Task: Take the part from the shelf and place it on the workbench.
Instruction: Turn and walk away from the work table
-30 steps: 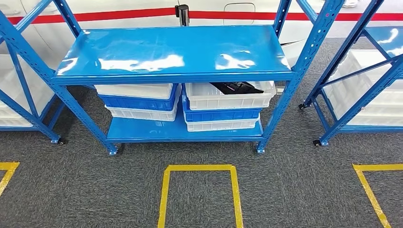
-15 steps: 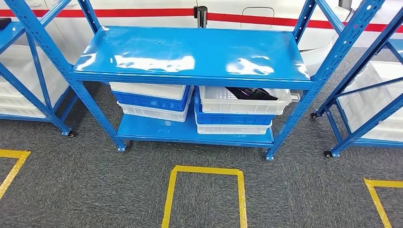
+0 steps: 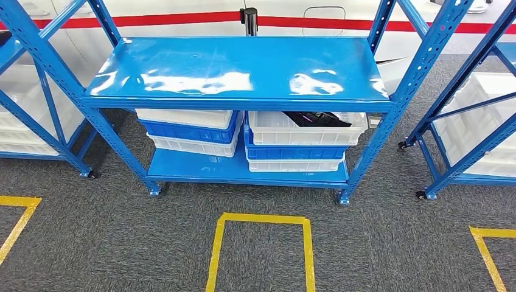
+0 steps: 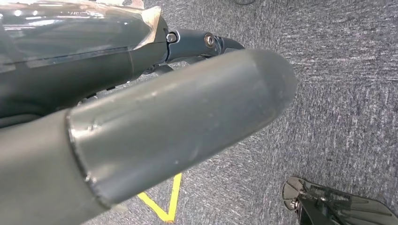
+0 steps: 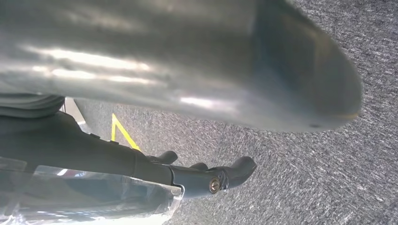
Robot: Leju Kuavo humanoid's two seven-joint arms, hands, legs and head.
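Shelf [image 3: 237, 67]: blue steel rack on castors, standing on grey carpet [image 3: 122, 243]; glossy upper deck bare of goods, lower deck carrying two stacks of crates.

Left stack [image 3: 187, 131]: white over blue over white crates, at the left end of the lower deck. Contents hidden by the upper deck.

Right stack [image 3: 298, 146]: white over blue over white, at the right end of the lower deck. Top crate [image 3: 304, 129] sits behind the front edge of the upper deck.

Part [image 3: 316, 118]: dark, elongated item lying in the top crate of the right stack, toward its rear; partly hidden under the upper deck, so its form cannot be made out further.

Floor marking [image 3: 260, 243]: yellow tape square on the carpet directly before the shelf; further tape corners at left and right.

Neighbouring racks at either side hold white crates.

Left hand [image 4: 141, 136]: hanging over carpet, grasping nothing; fingers extended, apart from the thumb.

Right hand [image 5: 187, 178]: hanging over carpet, grasping nothing; dark fingers lightly curled, clear of the thumb.

Progress: judged at the outset. Part not yet touched; reach, grasp, carry and placement on the workbench all remain.
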